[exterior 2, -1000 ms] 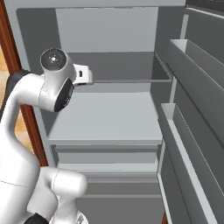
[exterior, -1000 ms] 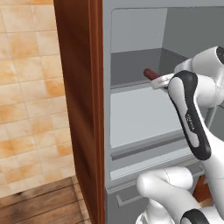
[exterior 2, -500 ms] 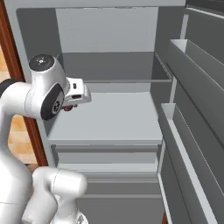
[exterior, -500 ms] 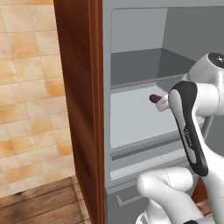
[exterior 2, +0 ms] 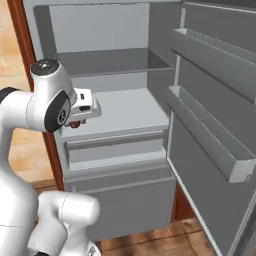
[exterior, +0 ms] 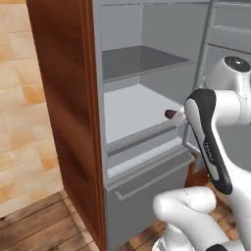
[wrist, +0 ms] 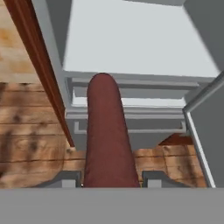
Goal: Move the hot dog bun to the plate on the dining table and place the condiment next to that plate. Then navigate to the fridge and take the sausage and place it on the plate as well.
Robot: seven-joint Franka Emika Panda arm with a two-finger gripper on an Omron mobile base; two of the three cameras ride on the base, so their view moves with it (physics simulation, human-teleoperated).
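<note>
The fridge (exterior: pixel 63 98) stands open, with reddish-brown wood sides and a light grey inside (exterior 2: pixel 115 107). My gripper (wrist: pixel 109 177) is shut on the sausage (wrist: pixel 107 135), a slim dark-red cylinder that juts forward between the fingers (wrist: pixel 65 179). In the left base view the gripper (exterior: pixel 177 117) hangs just in front of the middle shelf's edge, and the sausage's tip (exterior: pixel 170 114) pokes out to the left. From the right base the sausage's end (exterior 2: pixel 75 124) peeks out below the hand (exterior 2: pixel 82 110). Bun, condiment, plate and dining table are out of view.
The fridge door (exterior 2: pixel 210 65) with grey shelves stands open on the right, close to the arm. A closed drawer (exterior 2: pixel 120 200) fills the fridge's bottom. Wooden floor (exterior: pixel 34 230) lies below, and a tan tiled wall (exterior: pixel 19 98) is left of the fridge.
The gripper has lifted the sausage off the upper shelf and drawn it down and back out of the fridge. The whole picture has shifted, so the base has moved.
</note>
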